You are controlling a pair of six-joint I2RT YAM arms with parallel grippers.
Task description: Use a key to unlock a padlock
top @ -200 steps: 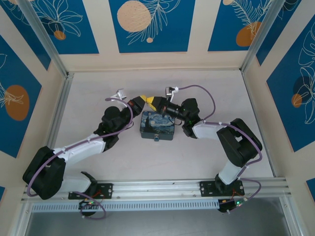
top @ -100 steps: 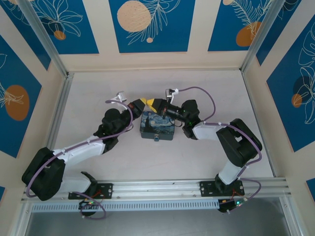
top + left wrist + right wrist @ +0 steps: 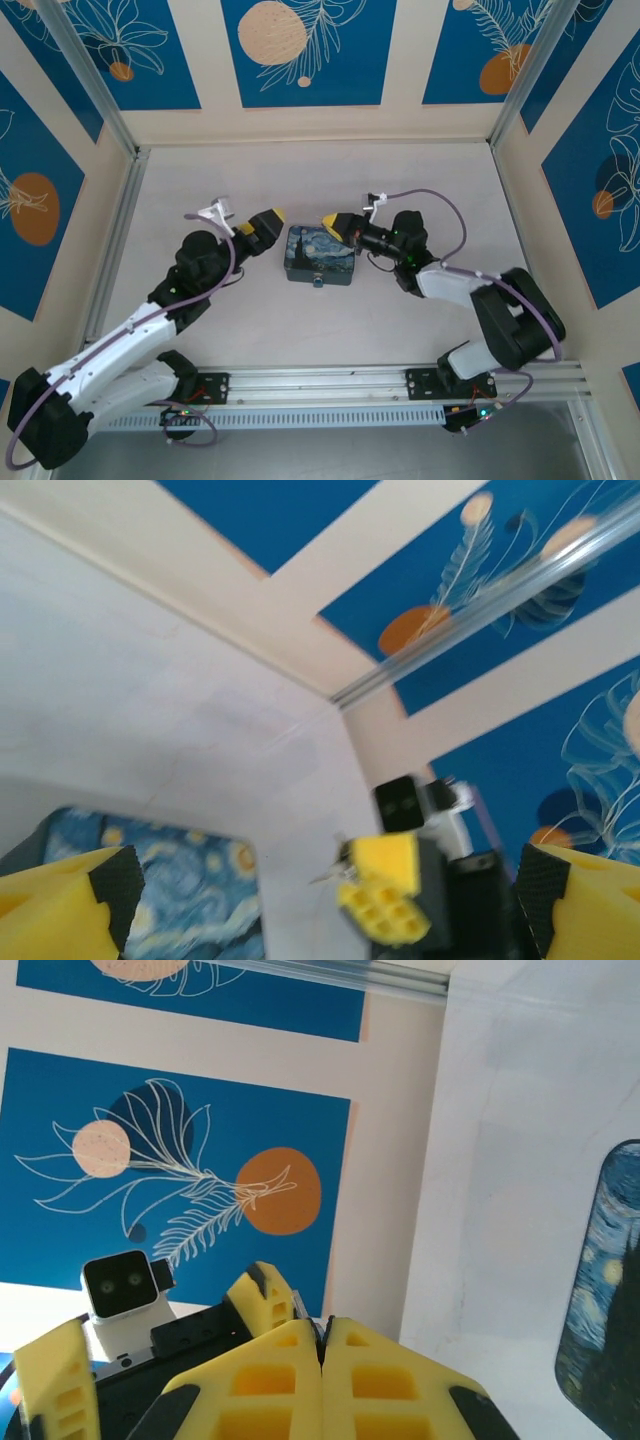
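Our left claw is wide open. Our right claw is shut and, we think, pinches the key. The padlock sits mid-frame, under the box. The thin key could slip out

My left gripper, right gripper: pads were yellow, tipped black. Thin key at right tip was silvery. box wore Starry-Night print: deep blue swirls, yellow stars, dark rim. table was pale lilac-white. wall panels far, left, right: bright blue, white-line leaves, orange and peach discs, cream bands between. My arms were black and white, cables lilac. Near rail was silver.
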